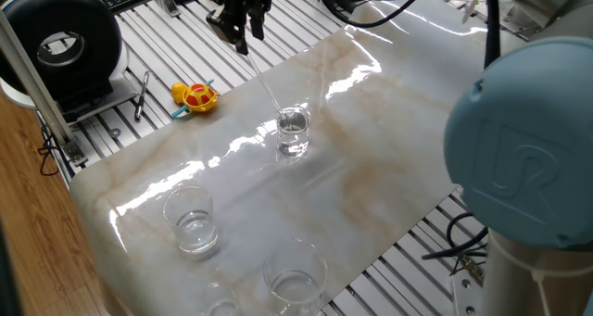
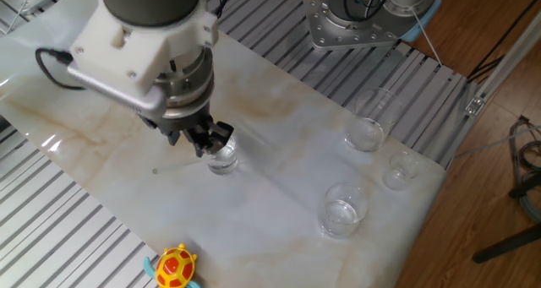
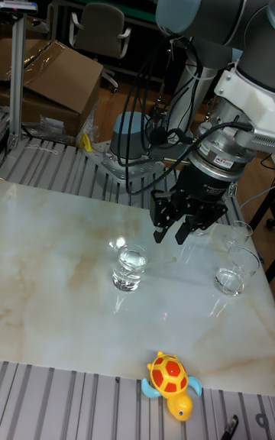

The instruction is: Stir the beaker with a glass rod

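Observation:
The beaker [image 1: 293, 132] is a small clear glass with liquid, standing mid-table on the marble top; it also shows as the beaker [image 2: 222, 159] and the beaker [image 3: 130, 266]. The glass rod [image 1: 266, 86] slants from below my gripper [image 1: 243, 40] down into the beaker's mouth. The gripper is half open above the rod's upper end, up and back-left of the beaker in this view. In the other fixed view the gripper [image 2: 207, 141] hangs just over the beaker's rim and the rod shows as a thin line. In the tall view the gripper [image 3: 173, 232] sits up and right of the beaker; I cannot make out the rod there.
Wider glass beakers stand near the table's edge [image 1: 190, 219] [image 1: 295, 279], seen also as beakers [image 2: 366, 123] [image 2: 342, 210]. A yellow-red toy turtle [image 1: 196, 96] lies just off the marble on the slatted frame. A black round device [image 1: 60, 47] stands at the far left.

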Motion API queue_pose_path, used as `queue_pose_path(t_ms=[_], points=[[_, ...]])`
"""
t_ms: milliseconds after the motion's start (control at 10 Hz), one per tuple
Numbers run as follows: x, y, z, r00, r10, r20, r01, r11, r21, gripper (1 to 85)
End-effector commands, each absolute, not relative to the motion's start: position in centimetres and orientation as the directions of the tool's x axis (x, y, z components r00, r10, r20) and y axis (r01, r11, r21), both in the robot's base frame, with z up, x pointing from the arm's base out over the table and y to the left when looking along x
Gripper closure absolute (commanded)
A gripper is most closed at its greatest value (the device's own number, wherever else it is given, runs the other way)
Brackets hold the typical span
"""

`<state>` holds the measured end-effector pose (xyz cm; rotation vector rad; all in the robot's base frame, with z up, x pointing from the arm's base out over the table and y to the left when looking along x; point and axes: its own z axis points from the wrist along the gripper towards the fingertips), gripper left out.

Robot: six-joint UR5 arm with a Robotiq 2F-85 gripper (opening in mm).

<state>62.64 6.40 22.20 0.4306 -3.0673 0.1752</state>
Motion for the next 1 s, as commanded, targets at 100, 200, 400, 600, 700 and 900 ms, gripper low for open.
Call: queue_pose_path(t_ms=[100,200,400,600,700,900], points=[[63.7,8.1,21.6,-0.935,-0.353,0.023,-0.353,0.934,-0.052,42.3],[64.1,8.4,21.6,-0.931,-0.365,0.005,-0.365,0.930,-0.045,38.0],[64.1,7.8,21.7,-0.916,-0.400,0.018,-0.400,0.914,-0.069,35.0],[64.0,7.4,21.7,-0.908,-0.418,0.029,-0.419,0.905,-0.078,35.0],[63.8,7.6,21.7,-0.909,-0.416,0.029,-0.417,0.906,-0.069,35.0],[64.0,8.4,21.6,-0.914,-0.404,0.012,-0.405,0.913,-0.045,34.3]])
